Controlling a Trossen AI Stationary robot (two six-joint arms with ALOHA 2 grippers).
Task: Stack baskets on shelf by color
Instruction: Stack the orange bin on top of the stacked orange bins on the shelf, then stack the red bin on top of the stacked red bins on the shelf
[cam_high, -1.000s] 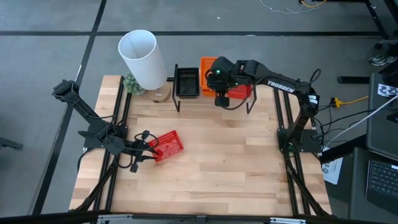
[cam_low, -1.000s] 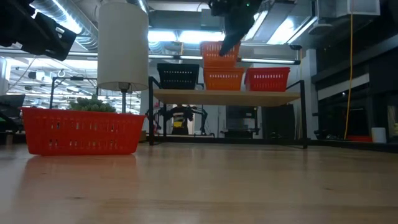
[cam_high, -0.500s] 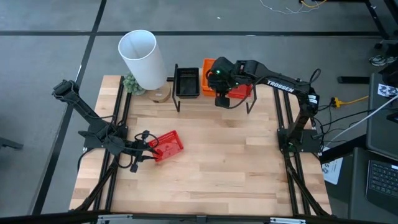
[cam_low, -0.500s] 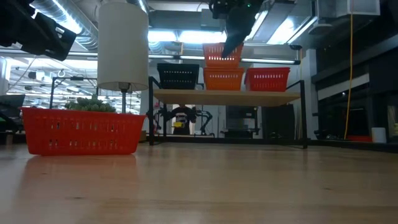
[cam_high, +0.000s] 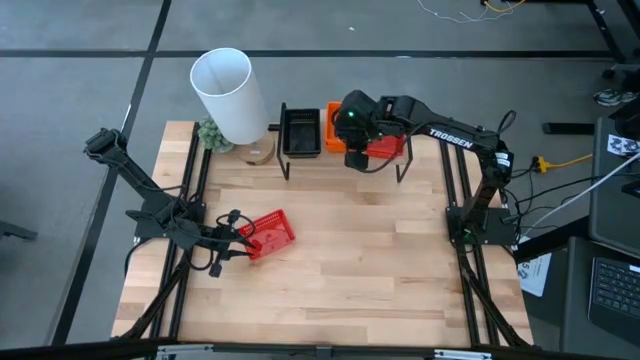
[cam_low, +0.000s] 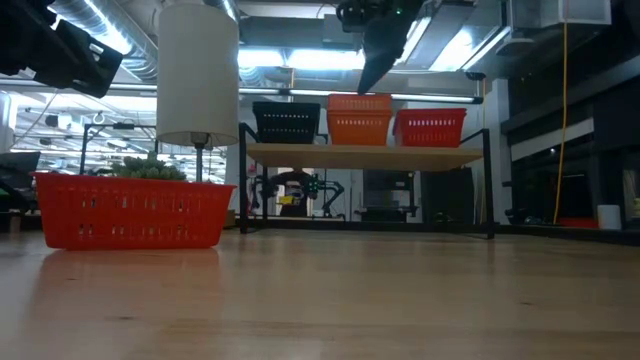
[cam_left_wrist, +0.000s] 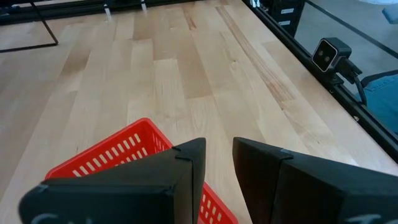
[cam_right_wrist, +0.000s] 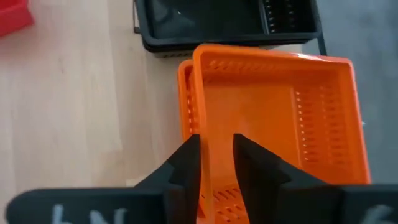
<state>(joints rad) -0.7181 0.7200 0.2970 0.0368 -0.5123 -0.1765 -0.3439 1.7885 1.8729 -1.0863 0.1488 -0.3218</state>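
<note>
The right arm's fingers (cam_right_wrist: 214, 163) stand slightly parted just above the near wall of the top orange basket (cam_right_wrist: 273, 118), gripping nothing, in the right wrist view; that basket sits nested, a little askew, in another orange one, with a black basket (cam_right_wrist: 227, 25) beside it. In the high view the right arm's fingers (cam_high: 352, 155) hang over the middle of the shelf (cam_high: 345, 163) at the far edge of the counter (cam_high: 330, 260), with the black basket (cam_high: 300, 133) to one side and a red basket (cam_high: 385, 148) to the other, while the left arm's fingers (cam_high: 238, 236) rest at the edge of a lone red basket (cam_high: 268, 234) out on the counter (well apart from the shelf). A white cylinder (cam_high: 228, 95) stands near the shelf's black end. In the low view the orange stack (cam_low: 360, 118) sits between black (cam_low: 286, 122) and red (cam_low: 430, 127) on the shelf (cam_low: 365, 155), the right fingers (cam_low: 378, 68) just above it. In the left wrist view the left fingers (cam_left_wrist: 217, 163) show a narrow gap between them, over the wall of the red basket (cam_left_wrist: 118, 155); whether they pinch it I cannot tell.
</note>
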